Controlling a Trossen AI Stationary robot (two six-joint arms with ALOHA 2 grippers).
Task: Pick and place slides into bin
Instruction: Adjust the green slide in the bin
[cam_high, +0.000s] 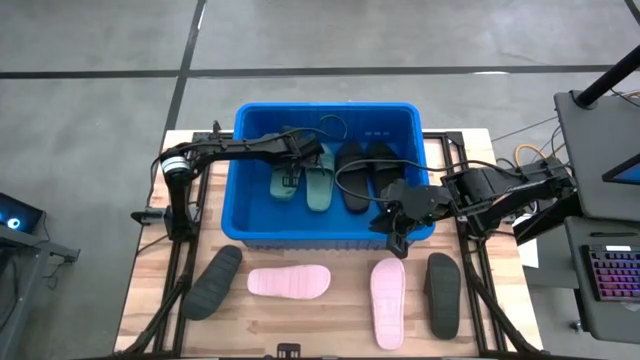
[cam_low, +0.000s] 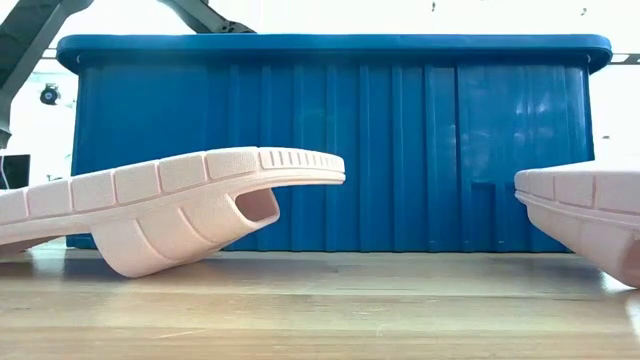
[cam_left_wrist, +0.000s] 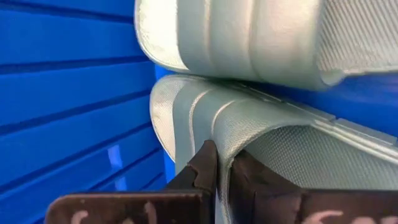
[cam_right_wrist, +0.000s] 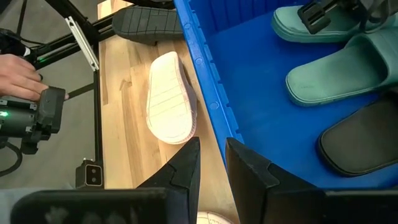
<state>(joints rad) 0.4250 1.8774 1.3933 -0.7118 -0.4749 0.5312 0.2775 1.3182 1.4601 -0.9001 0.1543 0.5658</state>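
The blue bin (cam_high: 330, 238) holds two dark green slides (cam_high: 320, 180) (cam_high: 285, 182) and two black slides (cam_high: 365, 175). My left gripper (cam_high: 291, 172) reaches down into the bin and is shut on the left green slide (cam_left_wrist: 261, 143). My right gripper (cam_high: 395, 235) hangs above the bin's near wall at its right end. Its fingers (cam_right_wrist: 211, 158) are a little apart with nothing between them. On the table in front of the bin lie two charcoal slides (cam_high: 212, 282) (cam_high: 443, 294) and two pale pink slides (cam_high: 289, 282) (cam_high: 388, 302), both pink ones sole up. My left gripper pinches the raised edge of the green slide's strap (cam_left_wrist: 225, 134) between its two fingers. The fingers slant down into the bin from its left side. The second green slide (cam_left_wrist: 249, 37) lies close beside the held one. Whether the held slide is clear of the bin floor does not show.
The bin's ribbed near wall (cam_low: 330, 150) stands right behind the pink slides (cam_low: 180, 205) (cam_low: 590, 215). A person's hand (cam_right_wrist: 18, 78) rests on a device beside the table frame. A keyboard (cam_high: 610, 275) and a stand sit off the table's right side.
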